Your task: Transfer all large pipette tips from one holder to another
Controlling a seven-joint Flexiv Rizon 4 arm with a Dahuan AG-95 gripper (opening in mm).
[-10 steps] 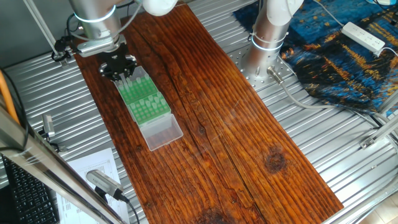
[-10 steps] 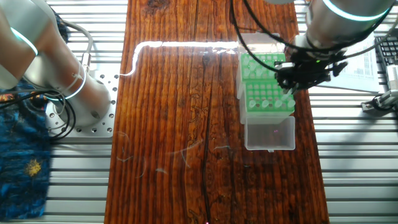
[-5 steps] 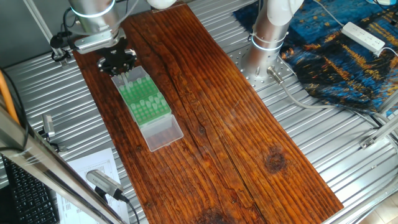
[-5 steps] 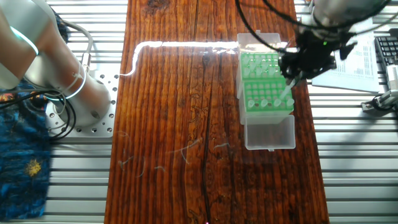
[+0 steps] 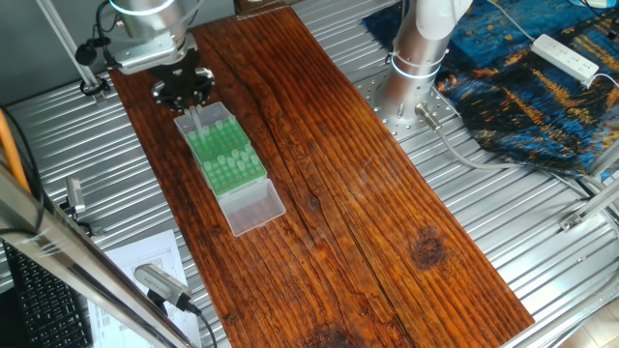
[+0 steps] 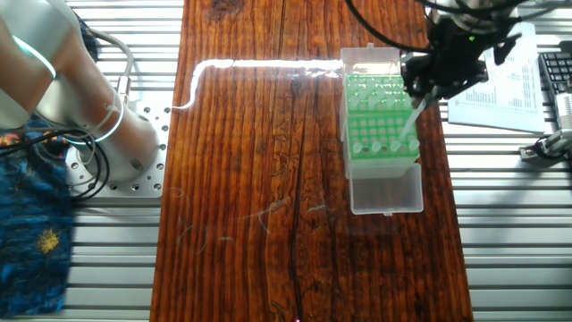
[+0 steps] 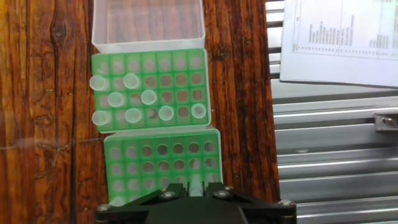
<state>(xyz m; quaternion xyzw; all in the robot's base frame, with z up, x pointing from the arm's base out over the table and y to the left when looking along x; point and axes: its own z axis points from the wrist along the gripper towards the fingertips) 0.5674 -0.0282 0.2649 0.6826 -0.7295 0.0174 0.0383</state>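
Two green racks lie end to end on the wooden board. The far rack (image 7: 180,84) holds several large pipette tips (image 7: 132,81), whitish cones with round tops. The near rack (image 7: 158,165) shows open holes and a row of tips along its near edge. My gripper (image 7: 196,186) is shut on one tip (image 7: 196,182), held upright above the near rack's near edge. In the fixed views the gripper (image 5: 191,104) (image 6: 418,97) hangs over the racks (image 5: 224,155) (image 6: 380,116), and the held tip (image 5: 194,122) (image 6: 407,130) points down, free of the holes.
A clear plastic lid (image 7: 148,25) (image 5: 253,205) (image 6: 386,190) adjoins the far rack. A printed sheet (image 7: 336,40) lies on the ribbed metal table beside the board. The arm's base (image 5: 416,68) stands at the board's far side.
The gripper has risen nearly straight up from the near rack, lifting one tip out.
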